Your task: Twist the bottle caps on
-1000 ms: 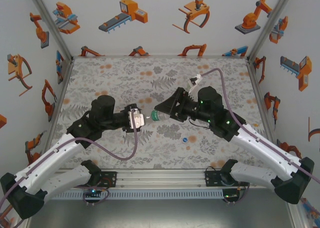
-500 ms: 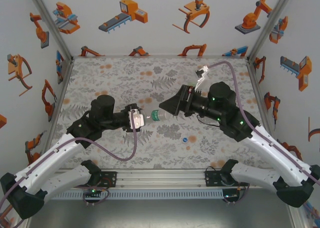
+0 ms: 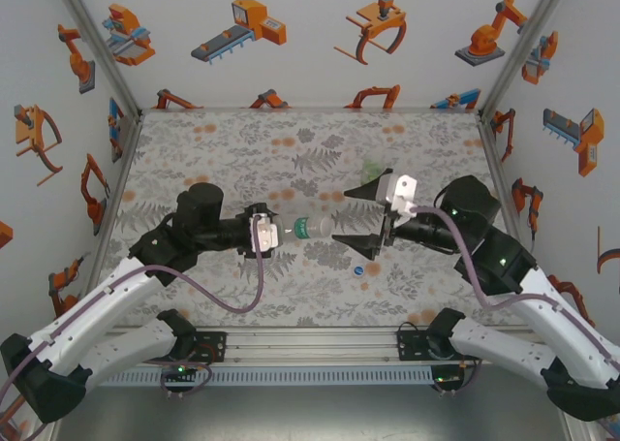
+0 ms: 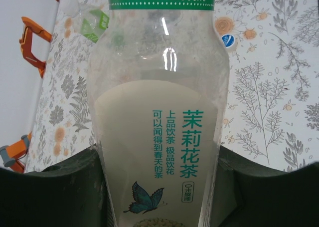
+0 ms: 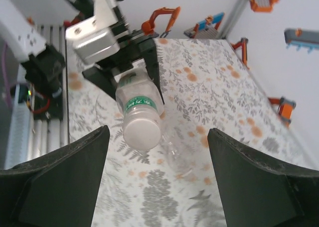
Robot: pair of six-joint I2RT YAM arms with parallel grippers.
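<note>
My left gripper (image 3: 274, 232) is shut on a colourless bottle (image 3: 302, 229) with a green band, held level and pointing right. The label side of that bottle (image 4: 159, 137) sits between the left gripper's (image 4: 159, 187) fingers. A white cap (image 5: 142, 131) sits on the neck of the held bottle (image 5: 138, 95). My right gripper (image 3: 346, 223) stands open just right of the cap, apart from it. In the right wrist view the right gripper (image 5: 156, 154) has the cap between its spread fingers without touching it. A blue cap (image 3: 358, 269) lies on the table.
A second clear bottle (image 5: 175, 154) lies on the patterned table below the held one. Another bottle with a green label (image 4: 92, 23) lies further off, faintly visible as a green patch (image 3: 373, 167). The blue cap (image 4: 228, 40) lies beside the held bottle. Walls close in left, right and back.
The right gripper has drawn back to the right off the bottle's cap end, turned and opened wide. The left gripper still holds the bottle in place.
</note>
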